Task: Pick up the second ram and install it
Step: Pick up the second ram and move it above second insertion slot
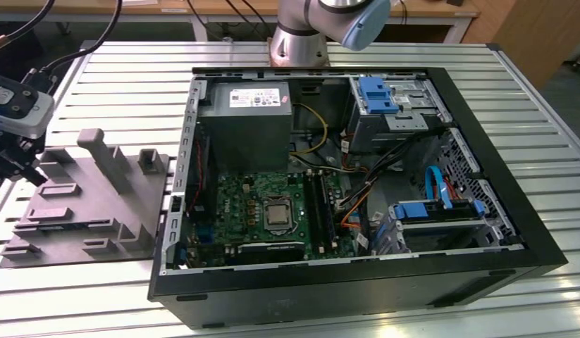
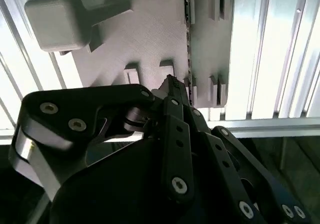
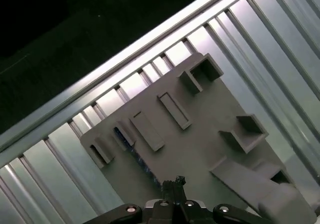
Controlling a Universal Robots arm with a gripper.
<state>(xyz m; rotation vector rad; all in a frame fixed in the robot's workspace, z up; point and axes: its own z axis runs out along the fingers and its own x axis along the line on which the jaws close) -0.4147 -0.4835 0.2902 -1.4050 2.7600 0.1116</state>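
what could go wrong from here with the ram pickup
The second ram stands on edge in narrow holders of the grey fixture, and the gripper sits near one end of it; an off-centre grip might tilt or jam it. Loose cables lie beside the memory slots and could snag.

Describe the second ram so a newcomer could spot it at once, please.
On the exterior view's left, beside the computer case, lies a grey fixture plate. In the first wrist view the second ram sits in its brackets, just ahead of the gripper. It is the thin bluish strip among plain grey blocks.
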